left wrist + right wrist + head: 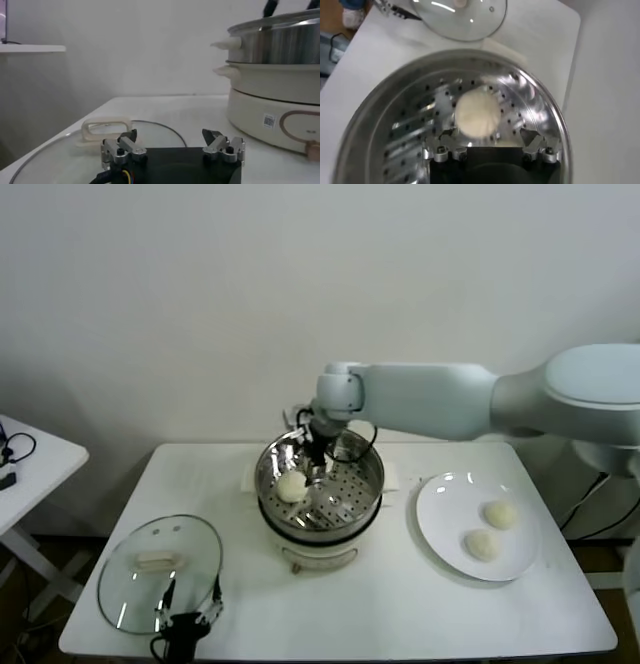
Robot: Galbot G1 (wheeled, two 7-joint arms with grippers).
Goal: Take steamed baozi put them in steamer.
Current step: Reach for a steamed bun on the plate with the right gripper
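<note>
The steamer [368, 476] stands at the table's middle on its white base. One cream-white baozi [291, 485] lies in plain sight on its perforated tray. My right gripper [316, 456] reaches down into the pot, open, just behind that bun. In the right wrist view the baozi [476, 115] lies just beyond my open right gripper [487, 136], inside the steamer wall [380, 115]. Two more baozi [500, 514] [482, 544] lie on the white plate [430, 529]. A fourth barely shows in the steamer, between my right gripper's fingers. My left gripper [186, 624] is parked open at the table's front edge.
The glass lid [160, 572] with its pale handle lies at front left, just ahead of my left gripper [170, 137]; it also shows in the left wrist view [65, 155]. The steamer [280, 45] rises beyond it. A small side table [30, 454] stands far left.
</note>
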